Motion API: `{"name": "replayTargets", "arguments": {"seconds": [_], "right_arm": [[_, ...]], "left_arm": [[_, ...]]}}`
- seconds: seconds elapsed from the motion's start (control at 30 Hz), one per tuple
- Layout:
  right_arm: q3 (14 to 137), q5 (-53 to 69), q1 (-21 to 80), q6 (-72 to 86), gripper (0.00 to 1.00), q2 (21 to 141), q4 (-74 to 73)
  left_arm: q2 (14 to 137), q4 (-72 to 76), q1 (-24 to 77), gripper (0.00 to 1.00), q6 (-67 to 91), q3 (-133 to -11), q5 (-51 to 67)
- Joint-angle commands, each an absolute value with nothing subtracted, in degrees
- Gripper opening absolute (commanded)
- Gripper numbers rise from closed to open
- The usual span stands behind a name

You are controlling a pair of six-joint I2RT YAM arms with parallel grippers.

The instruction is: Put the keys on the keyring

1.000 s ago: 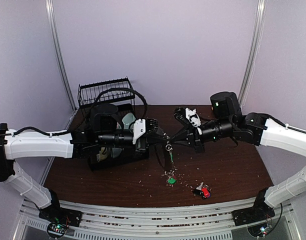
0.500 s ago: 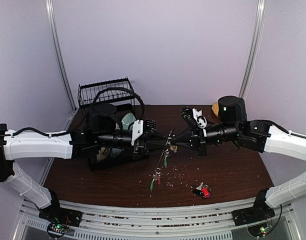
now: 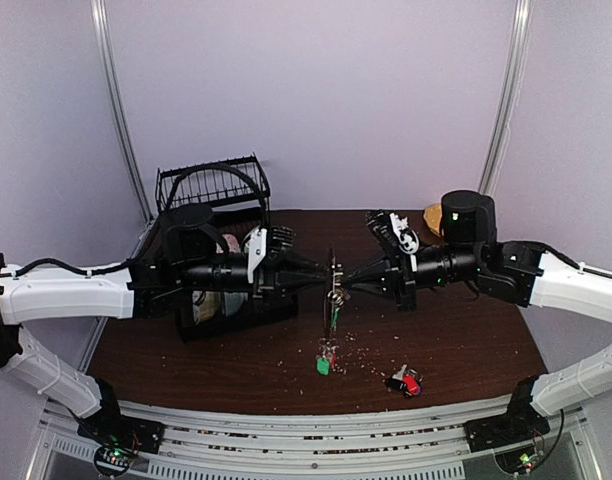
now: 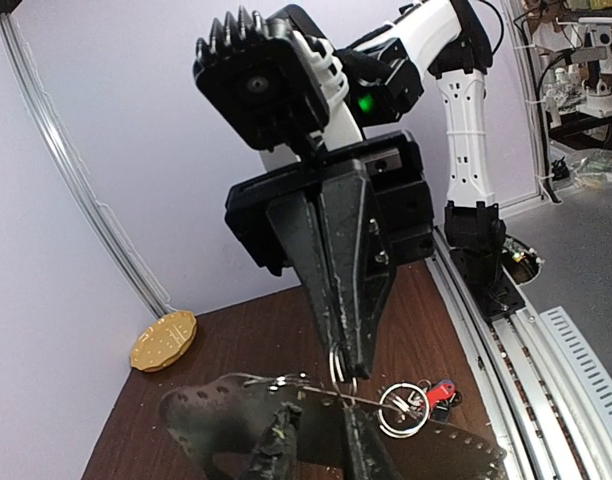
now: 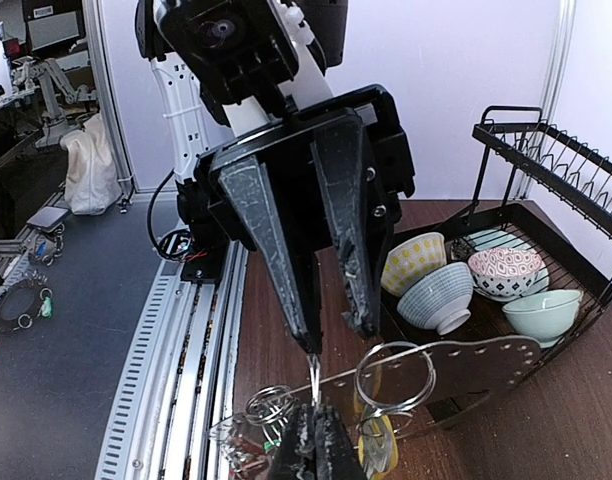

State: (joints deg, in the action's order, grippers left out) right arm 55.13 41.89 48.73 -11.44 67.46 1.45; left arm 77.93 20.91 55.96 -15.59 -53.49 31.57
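In the top view my left gripper (image 3: 319,276) and right gripper (image 3: 348,277) meet tip to tip above the table's middle. The thin keyring (image 3: 333,268) stands edge-on between them. Keys hang from it down to a green tag (image 3: 323,365). My right gripper (image 5: 313,440) is shut on a small split ring (image 5: 313,372), which also shows in the left wrist view (image 4: 332,368). The keyring wire (image 4: 286,384) runs through that ring. My left gripper (image 4: 321,435) has its fingers apart under the wire. A larger ring (image 5: 394,342) carries a yellow-tagged key (image 5: 378,440).
Keys with red and black tags (image 3: 406,382) lie on the table at the front right. A black dish rack (image 3: 211,185) holding bowls (image 5: 436,295) stands behind my left arm. A tan plate (image 4: 163,340) lies at the back right. Crumbs dot the table.
My right gripper has moved slightly right. The left arm's body has drawn back leftward. The hanging keys with the green tag have swung left, then back.
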Motion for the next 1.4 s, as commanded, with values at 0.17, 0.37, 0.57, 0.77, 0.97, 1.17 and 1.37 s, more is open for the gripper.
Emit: {"name": "replayTargets", "arguments": {"seconds": [0.17,0.37,0.57,0.77,0.97,1.17,1.37], "right_arm": [[54.7,42.4,48.7,-10.5,0.00,65.5,5.3],[54.7,42.1,48.7,-10.6,0.00,65.5,5.4],[54.5,42.0,48.7,-10.6,0.00,65.6,5.8],[54.5,42.2,48.8,-10.4,0.00,66.1,5.8],[54.4,41.5,48.7,-10.3,0.00,66.1,6.5],[54.4,39.0,48.7,-10.1,0.00,65.8,6.5],[54.7,38.9,48.7,-10.8,0.00,65.5,5.7]], "left_arm": [[79.1,21.1,55.5,0.19,-14.4,-55.3,39.3],[80.2,23.3,55.5,0.08,-11.0,-55.9,32.7],[81.5,25.0,55.5,0.10,-9.5,-56.3,31.9],[81.0,28.1,55.5,0.14,-8.6,-55.3,31.0],[81.1,29.7,55.6,0.14,-8.5,-54.6,34.0],[80.5,27.8,55.7,0.14,-10.6,-53.6,33.8],[78.8,22.8,54.9,0.25,-14.2,-52.9,33.5]]}}
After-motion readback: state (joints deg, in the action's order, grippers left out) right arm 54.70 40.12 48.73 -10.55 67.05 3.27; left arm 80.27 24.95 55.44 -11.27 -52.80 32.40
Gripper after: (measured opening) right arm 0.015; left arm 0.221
